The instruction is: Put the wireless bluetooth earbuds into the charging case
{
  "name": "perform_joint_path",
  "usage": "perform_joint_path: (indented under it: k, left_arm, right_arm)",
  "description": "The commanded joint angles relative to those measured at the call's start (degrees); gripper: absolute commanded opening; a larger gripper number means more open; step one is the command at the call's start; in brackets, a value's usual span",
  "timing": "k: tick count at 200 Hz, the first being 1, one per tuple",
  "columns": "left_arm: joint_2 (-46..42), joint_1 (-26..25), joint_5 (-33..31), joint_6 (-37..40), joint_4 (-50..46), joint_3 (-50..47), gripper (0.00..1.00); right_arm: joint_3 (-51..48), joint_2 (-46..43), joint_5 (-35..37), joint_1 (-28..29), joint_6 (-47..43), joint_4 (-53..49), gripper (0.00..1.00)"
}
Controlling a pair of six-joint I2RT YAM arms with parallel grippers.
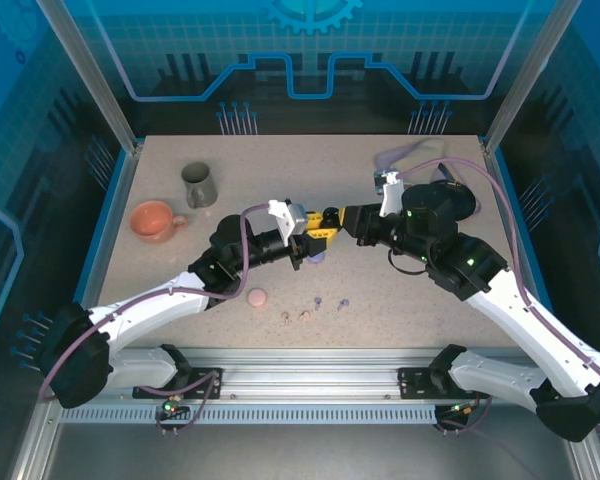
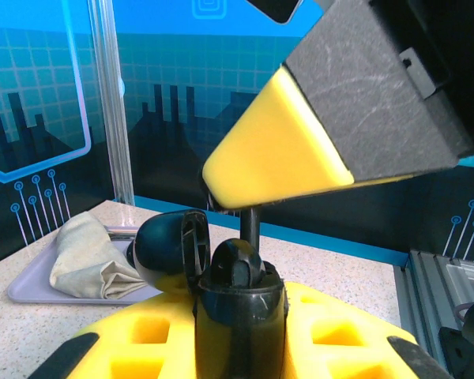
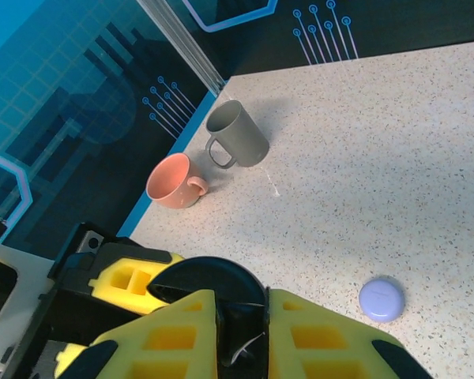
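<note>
Both grippers meet above the middle of the table. My left gripper (image 1: pixel 308 240) (image 2: pixel 238 335) is shut on a black charging case (image 2: pixel 238 304) held upright, its lid (image 2: pixel 170 245) swung open to the left. A black earbud (image 2: pixel 238 264) sits in the case's mouth with its stem pointing up into the tips of my right gripper (image 1: pixel 330 222) (image 3: pixel 241 332), which is shut on it. Loose earbuds lie on the table nearer the bases: a pinkish-beige pair (image 1: pixel 294 316) and two lavender ones (image 1: pixel 318 300).
A pinkish round case (image 1: pixel 257 297) lies front left of the grippers and a lavender case (image 3: pixel 381 300) right below them. A grey mug (image 1: pixel 198 185) and a pink cup (image 1: pixel 152 220) stand back left. A tray with a cloth (image 2: pixel 87 257) lies back right.
</note>
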Motion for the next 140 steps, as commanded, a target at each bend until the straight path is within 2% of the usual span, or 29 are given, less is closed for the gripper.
perform_joint_path:
  k: [1,140]
  left_arm:
    - [0.10,-0.66,0.61,-0.19,2.97,2.02,0.00]
    - [0.17,-0.69,0.52,-0.18,2.97,1.90,0.00]
  right_arm:
    - [-0.84,0.30,1.10,1.16,0.51,0.67,0.18]
    - [-1.82,-0.34,-2.21,1.31,3.15,-0.21,0.17]
